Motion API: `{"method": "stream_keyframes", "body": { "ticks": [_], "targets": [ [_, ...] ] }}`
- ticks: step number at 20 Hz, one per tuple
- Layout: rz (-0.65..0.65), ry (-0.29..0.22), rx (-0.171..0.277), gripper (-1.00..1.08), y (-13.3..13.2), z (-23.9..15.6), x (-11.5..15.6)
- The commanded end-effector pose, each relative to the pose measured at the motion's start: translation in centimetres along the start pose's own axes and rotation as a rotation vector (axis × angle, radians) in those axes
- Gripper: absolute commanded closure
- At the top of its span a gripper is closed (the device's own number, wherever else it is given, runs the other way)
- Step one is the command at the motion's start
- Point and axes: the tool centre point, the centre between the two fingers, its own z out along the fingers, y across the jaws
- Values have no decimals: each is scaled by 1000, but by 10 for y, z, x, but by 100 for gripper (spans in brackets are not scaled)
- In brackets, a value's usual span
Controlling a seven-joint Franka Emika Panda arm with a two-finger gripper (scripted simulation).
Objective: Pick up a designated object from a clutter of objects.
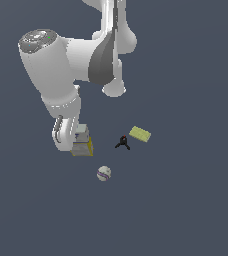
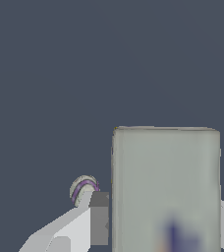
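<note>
Arm (image 1: 61, 65): mine; bulks over the exterior view's left half, wrist pointing down onto the carton.
Floor (image 1: 186, 210): flat dark grey, bare around the small cluster.
Carton (image 2: 165, 187): my target, biggest item. The wrist view shows its grey-white top face square between my fingers, with a bluish mark at the near end. In the exterior view it sits at the cluster's left end under my wrist, yellow side edge showing.
Gripper (image 2: 165, 221): one finger (image 2: 98, 219) stands at the carton's side, the other peeks out past the opposite side. I straddle it, jaws apart. Whether the pads touch the sides yet I cannot tell.
Block (image 1: 140, 134): flat, yellow-green; well apart, toward the exterior view's right. No concern.
Ball (image 1: 104, 173): white with a purple stripe, near the carton on the nearer finger's side. Not touching.
Clamp (image 1: 122, 142): tiny black thing, between carton and block.
Step, as I judge it: seat and close. Stay centred so both pads meet the flat sides together; an off-centre pinch would likely twist the carton. Squeeze firmly, then lift straight up, keeping the outer finger clear of the ball.
</note>
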Motion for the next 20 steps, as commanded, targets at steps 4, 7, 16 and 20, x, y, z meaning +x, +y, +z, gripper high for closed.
{"method": "stream_keyframes", "body": {
  "ticks": [4, 7, 16, 20],
  "targets": [
    [1, 1, 1, 108, 18, -60, -4],
    [1, 2, 1, 108, 29, -95, -6],
    [1, 2, 1, 108, 53, -181, -12],
    [1, 1, 1, 108, 59, -207, -13]
  ]
}}
